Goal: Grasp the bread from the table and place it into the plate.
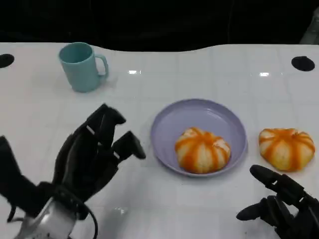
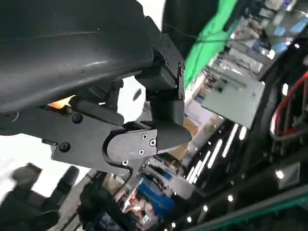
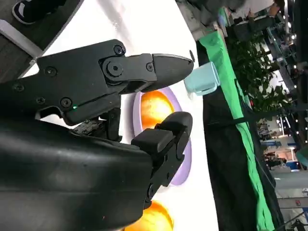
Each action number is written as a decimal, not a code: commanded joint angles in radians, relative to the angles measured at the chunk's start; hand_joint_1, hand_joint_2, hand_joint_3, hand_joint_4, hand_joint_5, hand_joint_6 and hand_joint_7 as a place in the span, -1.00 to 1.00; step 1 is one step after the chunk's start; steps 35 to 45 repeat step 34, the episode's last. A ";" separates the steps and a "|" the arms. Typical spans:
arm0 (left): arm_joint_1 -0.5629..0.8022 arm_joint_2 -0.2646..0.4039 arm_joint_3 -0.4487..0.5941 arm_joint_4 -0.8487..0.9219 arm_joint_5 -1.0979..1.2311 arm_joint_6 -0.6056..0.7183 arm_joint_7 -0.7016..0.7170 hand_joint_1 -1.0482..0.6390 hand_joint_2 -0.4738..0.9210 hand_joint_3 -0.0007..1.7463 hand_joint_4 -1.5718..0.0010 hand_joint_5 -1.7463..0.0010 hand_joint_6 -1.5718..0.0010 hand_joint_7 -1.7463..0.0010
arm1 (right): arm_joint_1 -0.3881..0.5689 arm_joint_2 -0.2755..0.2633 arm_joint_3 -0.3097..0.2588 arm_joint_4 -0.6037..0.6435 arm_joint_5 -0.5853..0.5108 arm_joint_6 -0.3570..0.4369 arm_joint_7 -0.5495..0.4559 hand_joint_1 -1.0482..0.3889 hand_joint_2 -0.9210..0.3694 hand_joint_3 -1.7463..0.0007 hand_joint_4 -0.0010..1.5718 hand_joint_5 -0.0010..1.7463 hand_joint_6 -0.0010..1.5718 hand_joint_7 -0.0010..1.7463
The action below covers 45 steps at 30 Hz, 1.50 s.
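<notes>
A lilac plate (image 1: 175, 121) lies mid-table with one orange-striped bread roll (image 1: 202, 150) resting in it. A second, matching bread roll (image 1: 286, 148) lies on the table just right of the plate. My right hand (image 1: 281, 204) hovers near the front edge, just below that second roll, fingers apart and holding nothing. My left hand (image 1: 89, 157) is raised left of the plate, fingers nearly closed and empty. The right wrist view shows my right hand's fingers (image 3: 144, 72) over the plate (image 3: 185, 163), the roll in it (image 3: 154, 108), and the other roll (image 3: 151, 219).
A teal mug (image 1: 82, 66) stands at the back left, also seen in the right wrist view as a mug (image 3: 202, 79). Black round holes (image 1: 303, 63) mark the table's far corners. Beyond the table's far edge is darkness.
</notes>
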State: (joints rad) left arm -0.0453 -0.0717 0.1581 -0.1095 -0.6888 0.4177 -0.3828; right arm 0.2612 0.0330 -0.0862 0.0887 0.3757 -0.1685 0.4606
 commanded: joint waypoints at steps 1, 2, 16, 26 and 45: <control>0.078 0.012 0.016 -0.043 -0.027 0.036 0.030 -0.39 1.00 -0.44 0.07 -1.00 0.37 -0.97 | 0.007 -0.004 -0.001 0.007 0.000 -0.010 -0.001 -0.58 -1.00 0.64 -0.09 0.24 0.27 -0.74; 0.085 0.013 0.016 -0.045 -0.027 0.037 0.031 -0.39 1.00 -0.44 0.07 -1.00 0.37 -0.97 | 0.007 -0.003 -0.001 0.007 -0.001 -0.009 -0.001 -0.58 -1.00 0.64 -0.09 0.24 0.27 -0.74; 0.182 0.022 0.008 0.011 0.046 -0.035 0.029 -0.36 1.00 -0.45 0.08 -1.00 0.34 -0.88 | -0.017 0.002 0.001 0.035 -0.014 -0.028 -0.012 -0.58 -1.00 0.64 -0.08 0.24 0.28 -0.75; 0.180 -0.001 -0.004 0.033 0.078 -0.059 0.045 -0.34 1.00 -0.46 0.06 -1.00 0.31 -0.86 | -0.019 -0.004 -0.012 0.042 -0.007 -0.019 -0.008 -0.59 -1.00 0.66 -0.07 0.24 0.31 -0.74; 0.174 0.002 -0.004 0.049 0.080 -0.069 0.028 -0.35 1.00 -0.47 0.08 -1.00 0.34 -0.86 | -0.019 -0.008 -0.013 0.048 -0.013 -0.020 -0.001 -0.59 -1.00 0.65 -0.07 0.24 0.30 -0.75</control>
